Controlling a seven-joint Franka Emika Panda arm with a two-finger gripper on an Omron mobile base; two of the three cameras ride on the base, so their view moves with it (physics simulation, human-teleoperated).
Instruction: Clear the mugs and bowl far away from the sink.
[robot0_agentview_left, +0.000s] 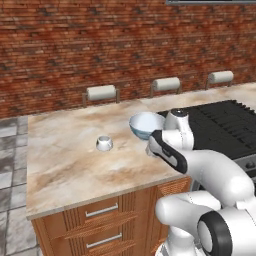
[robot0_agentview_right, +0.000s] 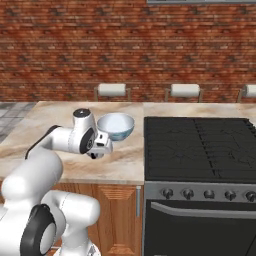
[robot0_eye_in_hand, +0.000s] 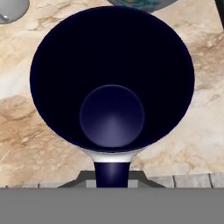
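Navy-rimmed mug (robot0_eye_in_hand: 112, 83) hollow and bare inside, directly under end effector (robot0_agentview_right: 100, 148); grip state unclear.

The navy mug (robot0_eye_in_hand: 112, 83) looms close in the hand view and the finger tips show on either side of its handle, but the gripper's grip cannot be read. The bowl (robot0_eye_in_hand: 142, 4) is cut off by that view's far edge, and the white mug (robot0_eye_in_hand: 11, 9) by its far left corner. In the left base view the arm (robot0_agentview_left: 172, 150) hides the navy mug.
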